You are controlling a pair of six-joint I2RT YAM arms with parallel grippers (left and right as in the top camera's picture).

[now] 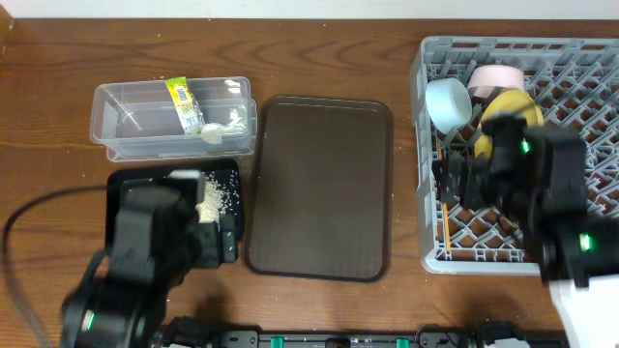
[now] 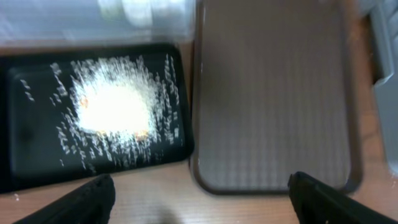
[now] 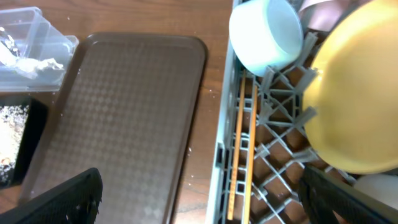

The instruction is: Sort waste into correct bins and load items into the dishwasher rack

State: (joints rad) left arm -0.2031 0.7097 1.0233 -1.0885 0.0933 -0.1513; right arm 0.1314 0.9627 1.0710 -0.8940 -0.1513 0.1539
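In the grey dishwasher rack (image 1: 423, 145), at the right end of the table (image 1: 58, 58): a light blue bowl (image 3: 267, 31) tipped on its side among the pegs near the rack's left wall, a pinkish bowl (image 1: 495, 77) just behind it, and a yellow plate (image 3: 354, 93) standing on edge beside both. Along the same left wall, two thin wooden chopsticks (image 3: 237, 152) lying side by side in the lattice.

At the far left, in the clear plastic tub (image 1: 126, 121): a yellow-green printed snack wrapper (image 1: 182, 104) and a small white crumpled scrap (image 1: 221, 130).

Just in front of the tub, a shallow black tray (image 2: 25, 137) with white rice-like leftovers (image 2: 112, 106), heaped at the middle and scattered around the heap.

Between bins and rack, a dark brown serving tray (image 1: 319, 184).

Right tool (image 3: 208, 199) above the rack's left side, jaws spread wide, gripping nothing.

Left tool (image 2: 205, 199) above the front edges of the black tray and the serving tray, jaws likewise wide apart, gripping nothing.
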